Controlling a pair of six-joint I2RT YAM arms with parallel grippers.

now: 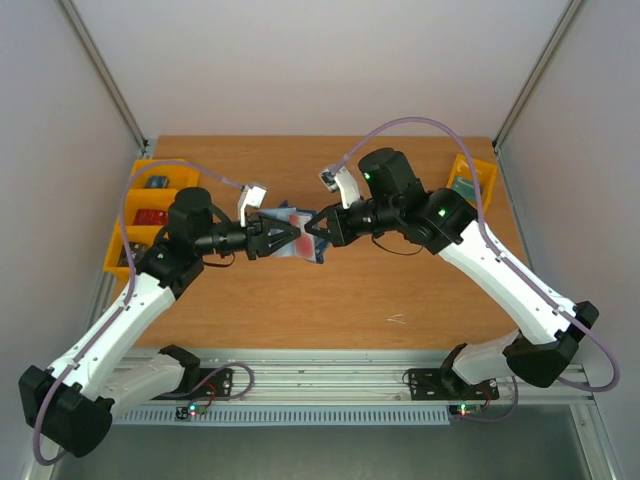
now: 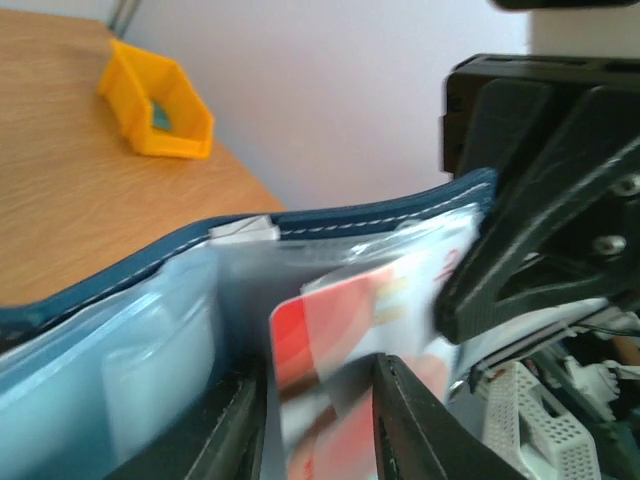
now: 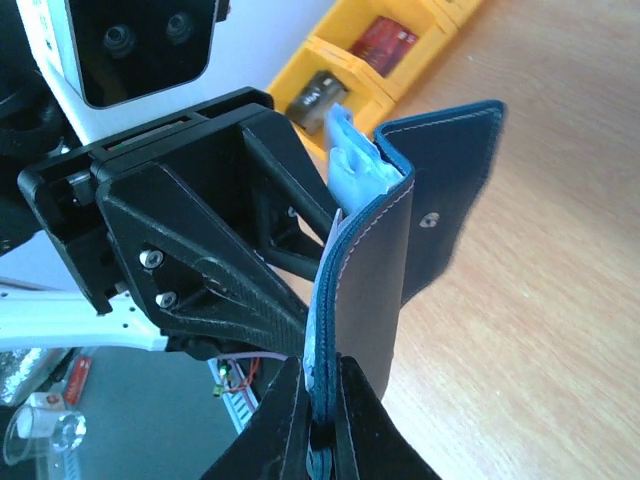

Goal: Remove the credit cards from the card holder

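Note:
The navy card holder point(image 1: 300, 246) hangs open above the middle of the table, between both arms. My right gripper point(image 1: 314, 228) is shut on the edge of the card holder point(image 3: 440, 200), with that gripper's point(image 3: 320, 375) jaws pinching the stitched rim. In the left wrist view the card holder point(image 2: 350, 225) shows its pale blue inside and clear pockets. A white credit card with red marks point(image 2: 330, 330) sticks out of a pocket. My left gripper point(image 2: 315, 375) stands open, one finger on each side of that card. The grey card is hidden.
Yellow bins point(image 1: 135, 215) with small items line the table's left edge, and one more yellow bin point(image 1: 472, 180) sits at the far right. The right gripper's black body point(image 2: 540, 200) fills the right of the left wrist view.

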